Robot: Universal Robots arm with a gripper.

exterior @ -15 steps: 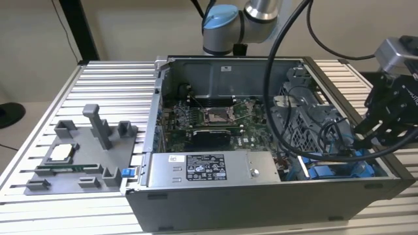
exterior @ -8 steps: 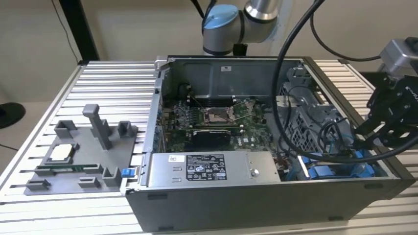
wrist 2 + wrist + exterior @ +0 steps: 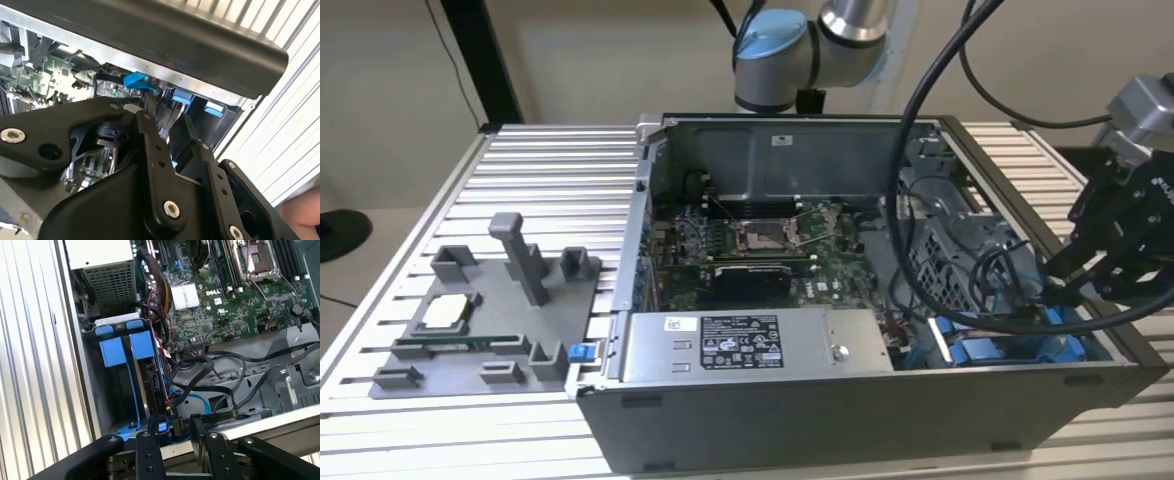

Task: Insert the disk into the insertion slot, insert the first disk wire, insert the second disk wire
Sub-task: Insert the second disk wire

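In the computer case's (image 3: 854,420) front corner, on the exterior view's right, the disk (image 3: 151,382) sits in the insertion slot (image 3: 107,390). The gripper (image 3: 175,432) hangs above, jaws apart, holding nothing. It might snag the loose black wires (image 3: 215,365) nearby.

One open computer case (image 3: 854,410) stands on the tabletop (image 3: 547,160). It holds one motherboard (image 3: 761,235), one grey power-supply box (image 3: 747,345) and one insertion slot (image 3: 107,400) with two large blue tabs (image 3: 114,351) side by side. At the exterior view's left sits one grey fixture tray (image 3: 447,372) carrying one square chip (image 3: 447,312) and one memory stick (image 3: 454,345).
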